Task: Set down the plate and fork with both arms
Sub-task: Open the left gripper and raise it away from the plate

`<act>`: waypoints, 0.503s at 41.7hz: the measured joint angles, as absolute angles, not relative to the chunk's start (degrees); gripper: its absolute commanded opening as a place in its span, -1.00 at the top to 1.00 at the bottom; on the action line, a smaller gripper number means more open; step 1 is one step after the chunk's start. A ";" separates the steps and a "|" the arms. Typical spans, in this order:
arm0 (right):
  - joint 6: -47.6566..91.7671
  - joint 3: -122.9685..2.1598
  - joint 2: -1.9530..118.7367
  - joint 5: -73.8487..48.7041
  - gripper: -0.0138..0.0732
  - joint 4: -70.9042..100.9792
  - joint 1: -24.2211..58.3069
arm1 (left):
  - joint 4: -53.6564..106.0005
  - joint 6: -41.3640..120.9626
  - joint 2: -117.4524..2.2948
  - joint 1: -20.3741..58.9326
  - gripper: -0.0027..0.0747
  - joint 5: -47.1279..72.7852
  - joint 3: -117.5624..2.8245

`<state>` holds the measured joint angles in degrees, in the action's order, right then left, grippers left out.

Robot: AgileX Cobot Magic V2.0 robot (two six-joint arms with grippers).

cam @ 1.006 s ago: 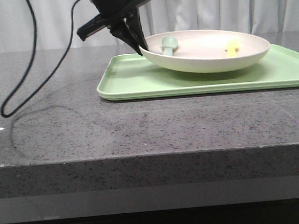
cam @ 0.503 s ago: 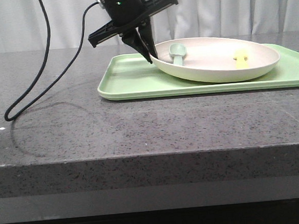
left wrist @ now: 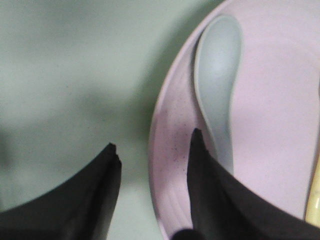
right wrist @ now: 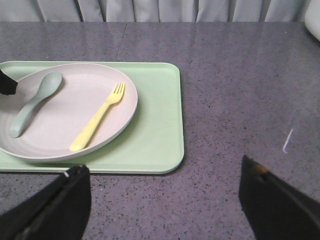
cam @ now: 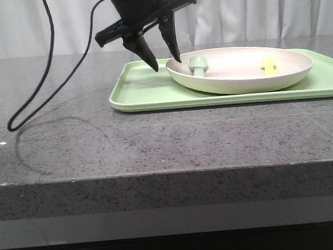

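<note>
My left tool (cam: 162, 63) gapes open astride the plate (cam: 240, 68) rim, the plate resting on the green tray (cam: 141, 92) with fork (right wrist: 98, 117) and spoon (right wrist: 31, 105) inside; lifting crookedly could tip it, while my open right tool (right wrist: 162, 195) hovers mostly cut off

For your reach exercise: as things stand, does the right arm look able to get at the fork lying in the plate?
Probably yes. The fork lies uncovered in the plate, apart from the spoon, and the right gripper is open with bare table between. The left gripper stands at the plate's left rim.
</note>
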<state>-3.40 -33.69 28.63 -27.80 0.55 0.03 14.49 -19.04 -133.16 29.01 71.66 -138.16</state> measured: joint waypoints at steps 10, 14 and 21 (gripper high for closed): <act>-3.40 -33.69 28.63 -27.80 -0.75 0.55 0.03 | 12.68 -9.19 -123.67 29.01 0.06 72.07 -138.16; -3.40 -33.69 28.63 -27.80 -0.75 0.55 0.03 | 10.49 -5.53 -118.64 29.01 0.06 72.29 -138.26; -3.40 -33.69 28.63 -27.80 -0.75 0.55 0.03 | 7.37 -0.91 -109.00 29.01 0.06 72.24 -134.64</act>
<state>-3.40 -33.69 28.63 -27.80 0.55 0.03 7.37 -0.91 -109.00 29.01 72.24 -134.64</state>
